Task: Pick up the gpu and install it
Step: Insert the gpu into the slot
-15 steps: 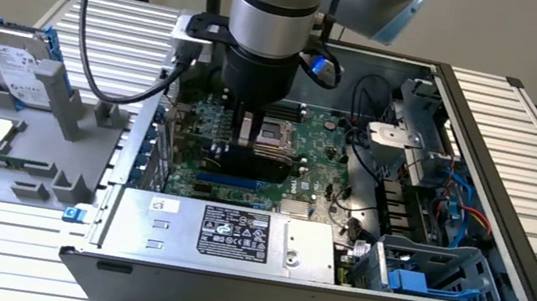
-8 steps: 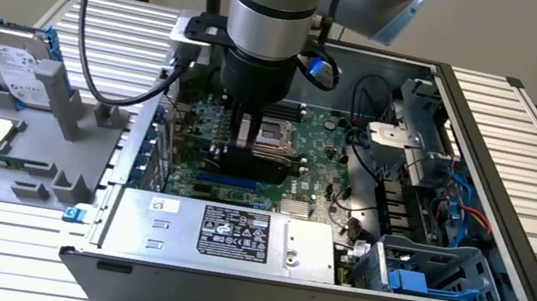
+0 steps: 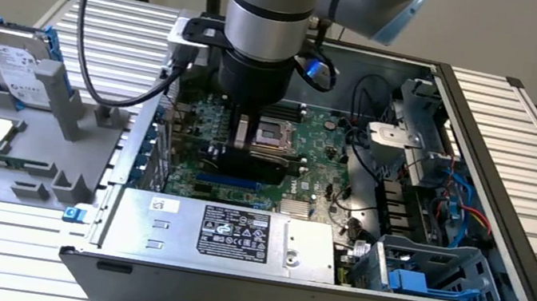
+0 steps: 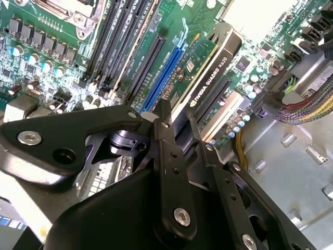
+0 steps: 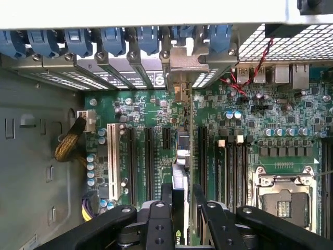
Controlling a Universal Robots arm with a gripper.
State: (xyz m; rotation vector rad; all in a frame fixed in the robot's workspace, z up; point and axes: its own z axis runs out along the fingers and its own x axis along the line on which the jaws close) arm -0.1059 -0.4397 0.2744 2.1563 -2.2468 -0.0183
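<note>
Install step in hand: gripper (image 4: 179,133) clamped on the gpu's (image 4: 208,65) top edge, card held on edge inside the open computer case (image 3: 490,113), low over the motherboard (image 5: 151,112) beside the blue expansion slot (image 4: 169,70). Seating looks unfinished. Judged need: bracket end squared to the rear slot opening (image 5: 179,78), then straight downward pressure.
</note>
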